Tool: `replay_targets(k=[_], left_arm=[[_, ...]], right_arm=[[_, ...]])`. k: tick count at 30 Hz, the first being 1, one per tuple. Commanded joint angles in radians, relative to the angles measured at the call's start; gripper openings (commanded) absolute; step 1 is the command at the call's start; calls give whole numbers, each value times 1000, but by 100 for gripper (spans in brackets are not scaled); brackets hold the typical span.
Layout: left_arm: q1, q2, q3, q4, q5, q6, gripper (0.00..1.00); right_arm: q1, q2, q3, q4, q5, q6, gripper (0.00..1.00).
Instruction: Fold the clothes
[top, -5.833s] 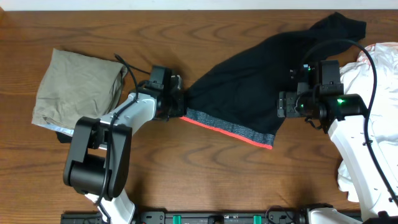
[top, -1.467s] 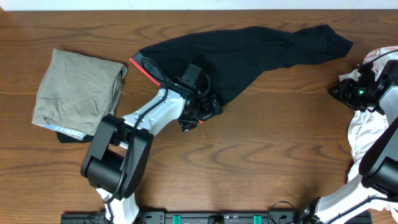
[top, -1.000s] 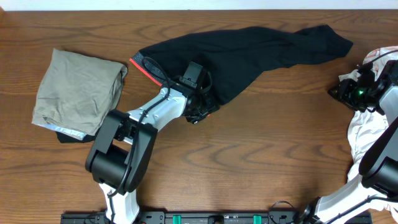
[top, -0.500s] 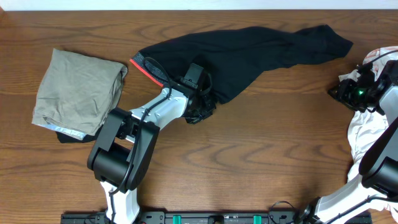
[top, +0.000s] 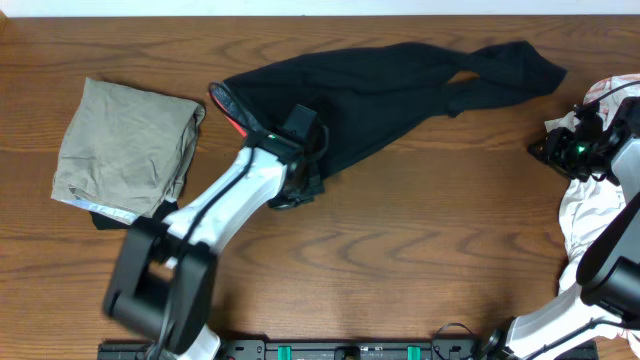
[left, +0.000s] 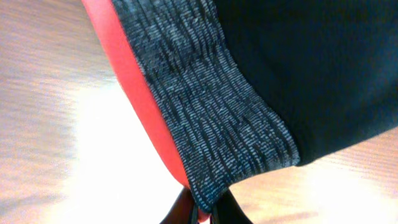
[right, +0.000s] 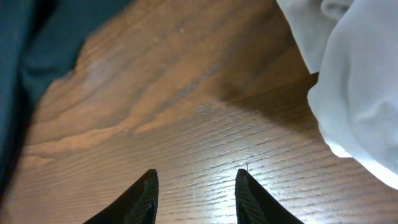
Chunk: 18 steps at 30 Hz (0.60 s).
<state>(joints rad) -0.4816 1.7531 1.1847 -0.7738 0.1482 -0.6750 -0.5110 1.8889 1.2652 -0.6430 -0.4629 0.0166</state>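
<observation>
Trousers (top: 400, 85): black and soft, lying in one long rumpled band across the far half of the table, from left of centre out towards the far right corner.
Waistband (left: 205, 124): heather-grey knit at the left end of the trousers, with an orange-red edge (left: 134, 106) running along its outer side; from overhead that bright edge shows at the band's far left tip.
Left gripper (left: 205, 214): fingertips pinched together on the lower corner of the waistband, with grey knit and red trim caught between them; the cloth fills most of the wrist view above the tips.
Left arm: reaches in diagonally from the near left, its wrist lying over the near edge of the black cloth just right of the waistband.
Right gripper (right: 196, 180): fingers apart, nothing between them, only bare wood under the tips; it is well apart from the trousers, out at the right edge of the table.
White fabric (top: 600, 215): a heap at the right edge, just beside the right gripper; one fold hangs into the upper right of that wrist view.
Khaki-grey garment (top: 125, 150): folded into a rough square at the left, near the waistband end but not touching it.
Table (top: 420, 260): brown wood grain.
</observation>
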Motion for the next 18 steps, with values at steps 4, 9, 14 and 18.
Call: replay_targets(k=[4, 9, 14, 18], left_arm=[[31, -135, -3, -213, -270, 66, 6], [84, -160, -3, -341, -328, 84, 6], [149, -160, -3, -434, -387, 99, 6], [196, -160, -3, -489, -412, 110, 6]], right_arm=[[20, -181, 15, -21, 11, -14, 39], [39, -284, 15, -57, 60, -15, 39], [73, -331, 15, -103, 117, -14, 39], [114, -331, 15, -134, 165, -15, 40]])
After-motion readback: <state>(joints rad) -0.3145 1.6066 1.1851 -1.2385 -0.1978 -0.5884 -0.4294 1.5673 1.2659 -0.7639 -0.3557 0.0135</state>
